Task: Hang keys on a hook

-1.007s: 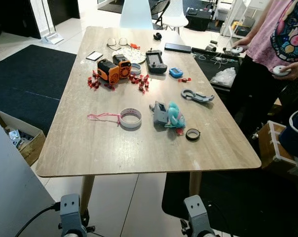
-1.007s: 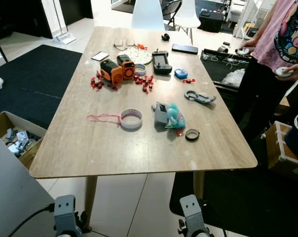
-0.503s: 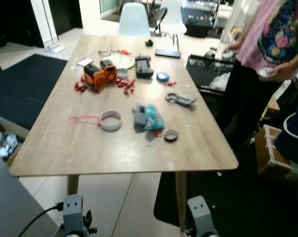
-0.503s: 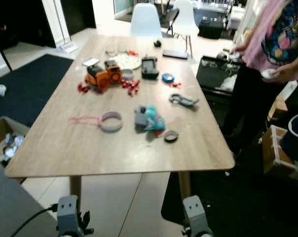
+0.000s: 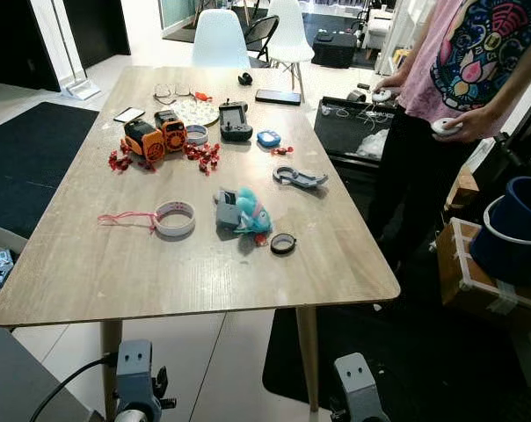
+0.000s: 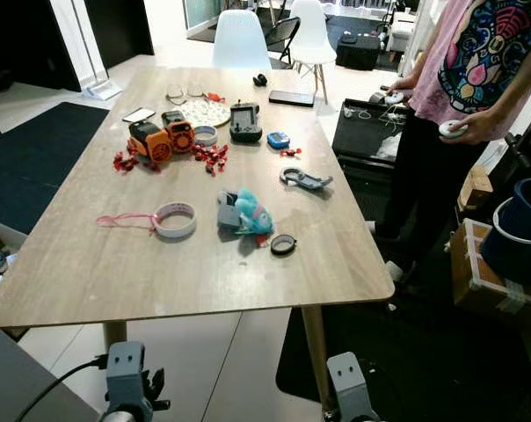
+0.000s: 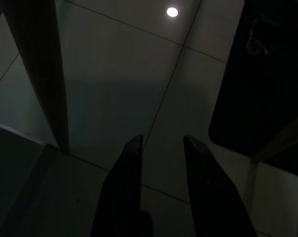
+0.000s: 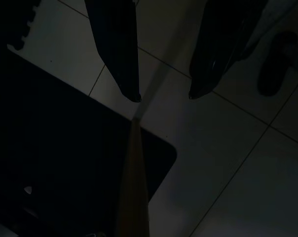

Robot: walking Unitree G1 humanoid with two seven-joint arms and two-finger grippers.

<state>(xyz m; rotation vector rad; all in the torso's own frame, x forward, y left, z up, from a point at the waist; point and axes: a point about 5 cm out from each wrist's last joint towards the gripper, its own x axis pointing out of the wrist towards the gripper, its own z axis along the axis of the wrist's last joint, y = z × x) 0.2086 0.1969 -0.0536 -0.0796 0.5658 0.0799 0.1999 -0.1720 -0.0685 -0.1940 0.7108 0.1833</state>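
A grey key fob with a teal fluffy charm (image 5: 240, 211) lies near the middle of the wooden table (image 5: 160, 272). To its right and further back lies a grey carabiner-like hook (image 5: 299, 178). Both arms hang low in front of the table's near edge. In the dark left wrist view my left gripper (image 7: 161, 140) is open over the tiled floor, beside a table leg (image 7: 38, 74). In the right wrist view my right gripper (image 8: 164, 97) is open above tiles and another table leg (image 8: 133, 182). Neither holds anything.
A white tape roll (image 5: 175, 219) with a pink cord (image 5: 125, 218), a small black ring (image 5: 283, 243), orange devices (image 5: 154, 136), red bits (image 5: 202, 155) and a controller (image 5: 235, 120) lie on the table. A person (image 5: 459, 97) stands at its right side. A blue bucket (image 5: 516, 233) stands right.
The camera has shifted: the table now sits further left, and more of the person and the right floor shows. The things on the table have not moved.
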